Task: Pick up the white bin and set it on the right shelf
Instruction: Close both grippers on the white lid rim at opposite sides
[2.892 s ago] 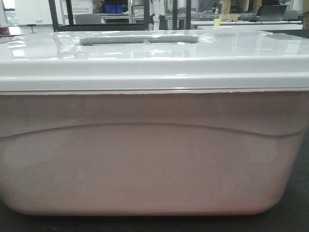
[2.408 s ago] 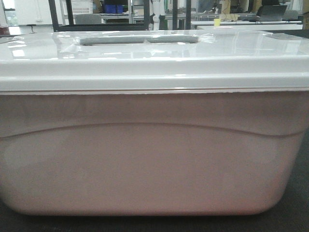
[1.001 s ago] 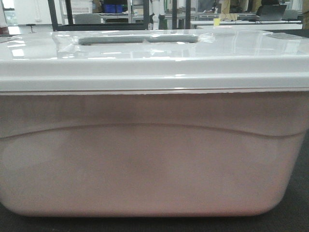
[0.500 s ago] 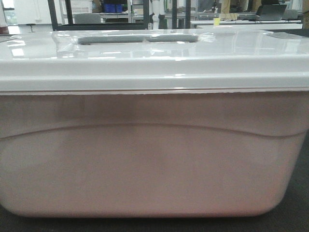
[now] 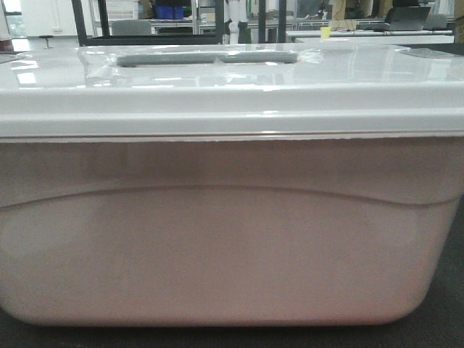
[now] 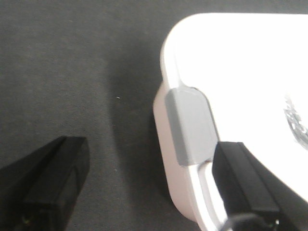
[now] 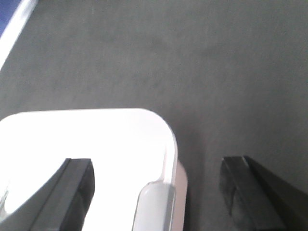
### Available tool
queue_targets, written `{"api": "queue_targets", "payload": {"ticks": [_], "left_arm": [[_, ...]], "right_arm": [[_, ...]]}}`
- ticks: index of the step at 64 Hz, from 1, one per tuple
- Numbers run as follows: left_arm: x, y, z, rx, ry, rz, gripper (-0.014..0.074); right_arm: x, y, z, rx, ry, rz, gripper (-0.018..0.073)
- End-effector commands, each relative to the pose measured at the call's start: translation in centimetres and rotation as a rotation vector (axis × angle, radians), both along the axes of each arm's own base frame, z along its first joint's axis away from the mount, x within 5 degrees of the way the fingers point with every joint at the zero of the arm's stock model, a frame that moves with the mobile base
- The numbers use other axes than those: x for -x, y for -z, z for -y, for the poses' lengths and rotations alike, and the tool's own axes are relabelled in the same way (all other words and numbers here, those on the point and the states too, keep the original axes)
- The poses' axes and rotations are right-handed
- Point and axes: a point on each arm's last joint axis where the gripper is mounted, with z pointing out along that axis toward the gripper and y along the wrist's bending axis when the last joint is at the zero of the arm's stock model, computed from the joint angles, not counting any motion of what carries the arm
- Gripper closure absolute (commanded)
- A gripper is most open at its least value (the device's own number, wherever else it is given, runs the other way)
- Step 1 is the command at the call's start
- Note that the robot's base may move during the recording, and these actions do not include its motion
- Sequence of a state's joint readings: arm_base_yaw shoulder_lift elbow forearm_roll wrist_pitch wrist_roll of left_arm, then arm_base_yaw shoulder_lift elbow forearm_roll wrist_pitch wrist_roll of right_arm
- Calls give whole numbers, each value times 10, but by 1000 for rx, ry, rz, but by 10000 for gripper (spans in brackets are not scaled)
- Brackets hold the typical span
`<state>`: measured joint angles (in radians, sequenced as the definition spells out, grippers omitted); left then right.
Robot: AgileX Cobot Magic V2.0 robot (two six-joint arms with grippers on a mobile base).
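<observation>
The white bin (image 5: 232, 232) sat lidded on a dark surface (image 6: 62, 72), filling the front view; the right shelf was out of sight. The grab seemed the step in hand. The left gripper (image 6: 150, 147) stood spread astride the bin's end rim by its grey latch (image 6: 190, 127), pinching nothing. The right gripper (image 7: 157, 166) straddled the bin's opposite end, equally spread. Next, both probably needed to close on the rims and lift evenly.

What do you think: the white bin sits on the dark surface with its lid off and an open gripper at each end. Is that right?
No, the lid is on: the front-facing view shows it closed over the white bin. The rest is right: dark surface, left gripper and right gripper open, one at each end.
</observation>
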<state>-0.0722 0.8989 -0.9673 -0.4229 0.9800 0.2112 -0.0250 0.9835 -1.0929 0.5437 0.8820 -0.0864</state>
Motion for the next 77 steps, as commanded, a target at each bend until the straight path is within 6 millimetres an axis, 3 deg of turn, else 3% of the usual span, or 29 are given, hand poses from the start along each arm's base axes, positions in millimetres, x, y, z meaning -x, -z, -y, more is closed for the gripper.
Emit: {"api": "queue_targets", "payload": {"ticks": [1,20,41,61,77], "left_arm": [[-8,-9,7,48,50,35,165],[-38,0,-3,256,144,-21,165],[-69,18,-13,490,276,-108,165],[-85,38,-21,502,307,-176,165],[-85,45,-19,546,294,-205,167]], "right_arm": [[-9,-14,1,-50,-37,20,-72],[-27,-3,24,-180,-118,-31,20],[-51,43,32,-269,-362,-192,20],[-46,88,24,-423,-410,-201,20],[-40,105,19,-509,-404,-218,20]]}}
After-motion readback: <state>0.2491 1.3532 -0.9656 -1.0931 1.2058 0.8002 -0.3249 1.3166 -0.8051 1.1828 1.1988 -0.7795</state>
